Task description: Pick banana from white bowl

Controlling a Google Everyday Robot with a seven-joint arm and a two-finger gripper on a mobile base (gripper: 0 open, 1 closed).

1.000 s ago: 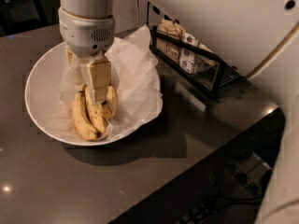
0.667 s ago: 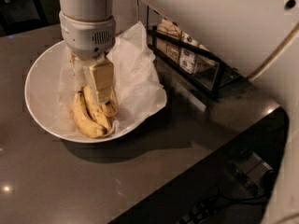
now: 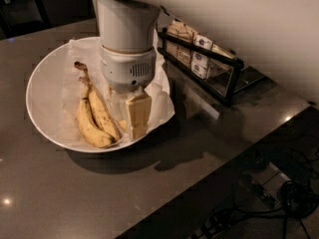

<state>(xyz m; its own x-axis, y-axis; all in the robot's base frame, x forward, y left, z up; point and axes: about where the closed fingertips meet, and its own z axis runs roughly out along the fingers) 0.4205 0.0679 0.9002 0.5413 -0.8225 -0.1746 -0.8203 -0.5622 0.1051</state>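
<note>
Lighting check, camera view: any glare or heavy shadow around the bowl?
Camera view: dim overall, the white bowl brightest. Camera view: pinpoint glare on the countertop only, none on the paired bananas. Camera view: the gripper, down in the bowl, and the bowl throw a dark shadow onto the countertop in front.

Gripper (image 3: 128, 127) in white bowl (image 3: 39, 78); rack (image 3: 233, 81) seemingly close

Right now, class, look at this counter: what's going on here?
The robot arm's gripper is down inside the white bowl, on its right side, over the crinkled paper lining. Two speckled bananas lie paired just left of it. A bit of yellow banana shows right at the gripper, but whether it is grasped can't be told. Nothing is out of the bowl yet.
</note>
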